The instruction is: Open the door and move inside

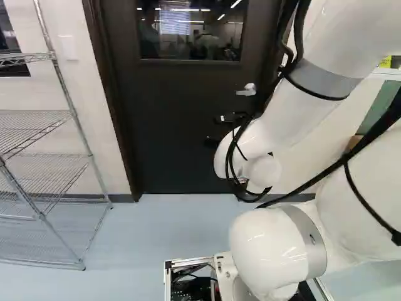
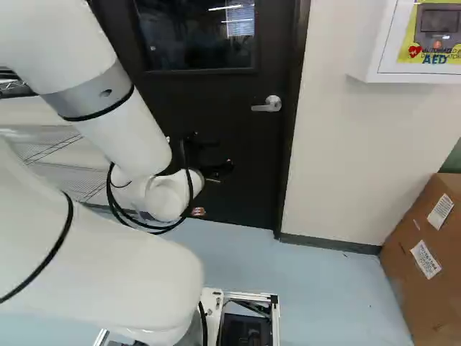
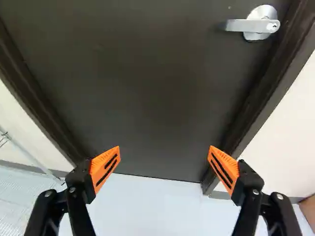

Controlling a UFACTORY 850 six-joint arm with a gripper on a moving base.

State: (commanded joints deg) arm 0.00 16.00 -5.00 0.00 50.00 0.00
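Observation:
The black gripper (image 2: 209, 160) shows dark against the door in the right base view, lower than the handle and off to its left. In the wrist view the gripper (image 3: 164, 160) stands open, its orange pads wide apart with nothing between them. The dark door (image 3: 147, 88) is closed in its frame and fills the view ahead of the fingers. Its silver lever handle (image 3: 258, 22) lies well beyond the gripper, nearer the door's edge, and nothing touches it. The same lever handle (image 2: 268, 104) sits below the window level in the right base view, the lever pointing left.
A wire shelf rack (image 1: 47, 153) stands left of the door. Right of the door frame, a white AED cabinet (image 2: 374, 43) hangs on the wall, with a large cardboard box (image 2: 425, 252) on the floor below. Blue-grey floor (image 1: 156, 229) lies between base and door.

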